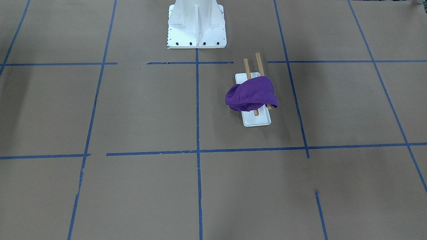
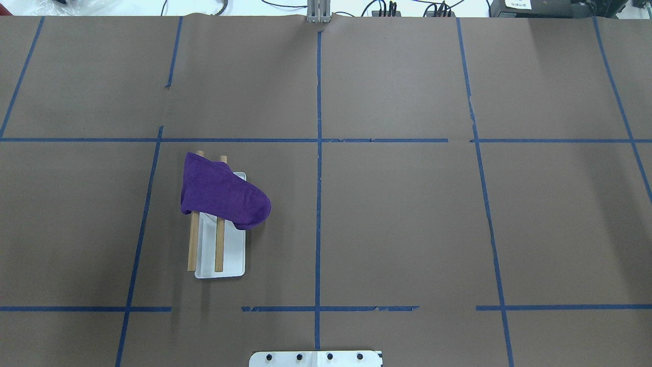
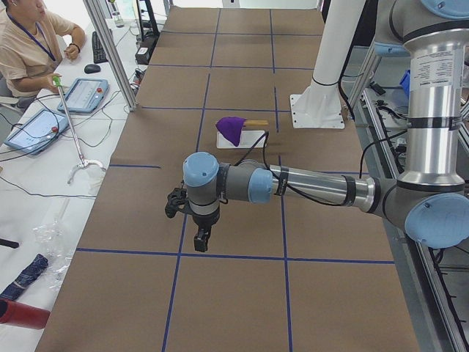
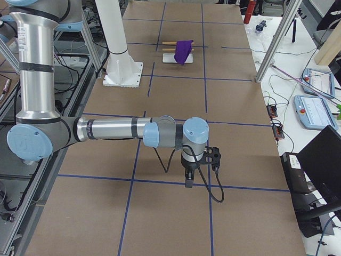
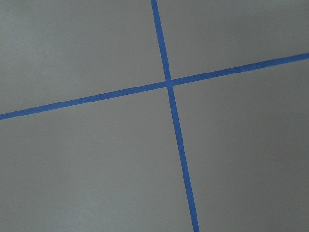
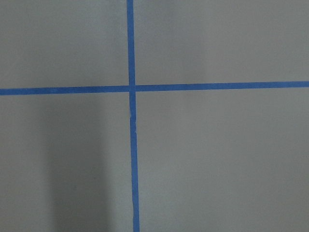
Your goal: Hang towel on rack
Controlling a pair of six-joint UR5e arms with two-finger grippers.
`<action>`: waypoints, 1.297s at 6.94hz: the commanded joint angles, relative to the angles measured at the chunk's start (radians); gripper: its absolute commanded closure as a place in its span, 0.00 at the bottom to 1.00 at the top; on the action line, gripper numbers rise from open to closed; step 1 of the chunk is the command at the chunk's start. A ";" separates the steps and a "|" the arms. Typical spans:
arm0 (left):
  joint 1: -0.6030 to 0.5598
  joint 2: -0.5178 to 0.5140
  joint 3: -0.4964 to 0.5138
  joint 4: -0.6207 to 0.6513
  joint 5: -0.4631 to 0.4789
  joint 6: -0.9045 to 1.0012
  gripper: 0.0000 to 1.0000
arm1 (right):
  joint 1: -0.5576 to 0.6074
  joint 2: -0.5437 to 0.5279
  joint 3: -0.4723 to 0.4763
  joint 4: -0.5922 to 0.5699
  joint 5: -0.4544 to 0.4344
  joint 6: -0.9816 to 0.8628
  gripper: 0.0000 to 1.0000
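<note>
Front-facing view: the towel was found bunched across the rack, which consisted of two wooden rods over a white base. Rod ends were seen uncovered on both sides of the cloth.

Overhead view: one fold of the towel was noted drooping past the edge of the base.

Left side view: the left gripper was observed pointing down above the brown table. Whether its fingers were apart or together could not be told. The towel was located well apart from it, farther along the table.

Right side view: the right gripper was likewise seen pointing down, and its finger position could not be told. The towel was located well beyond it.

Wrist views: crossing lines of blue tape on the table were recorded beneath each gripper.
</note>
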 commanded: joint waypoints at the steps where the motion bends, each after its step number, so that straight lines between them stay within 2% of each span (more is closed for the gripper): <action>1: 0.000 0.000 -0.001 0.000 0.000 0.000 0.00 | -0.004 0.008 -0.002 0.000 0.001 0.002 0.00; 9: 0.000 0.000 0.000 0.000 0.000 0.000 0.00 | -0.018 0.011 -0.007 -0.002 0.001 0.003 0.00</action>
